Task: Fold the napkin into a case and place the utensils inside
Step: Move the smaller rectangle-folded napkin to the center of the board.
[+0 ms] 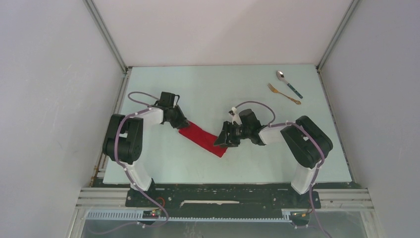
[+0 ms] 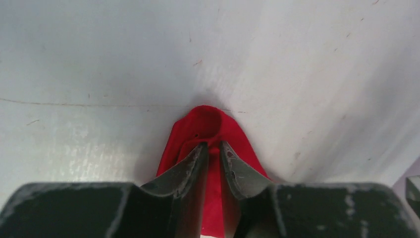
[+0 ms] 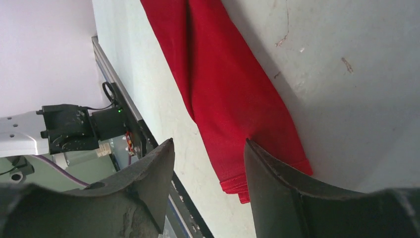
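Observation:
The red napkin (image 1: 200, 138) lies on the table as a narrow folded strip, the case, running diagonally between the two grippers. My left gripper (image 1: 182, 124) is shut on its far-left end; in the left wrist view the fingers (image 2: 190, 166) pinch the bunched red cloth (image 2: 207, 121). My right gripper (image 1: 221, 139) is open just over the strip's near-right end; in the right wrist view the layered end (image 3: 237, 114) sits between and under the spread fingers (image 3: 277, 178). The teal-handled spoon (image 1: 288, 83) and gold fork (image 1: 284, 93) lie together at the far right of the table.
The pale table (image 1: 213, 89) is enclosed by white walls at back and sides. A black metal rail (image 1: 223, 191) runs along the near edge by the arm bases; it also shows in the right wrist view (image 3: 130, 119).

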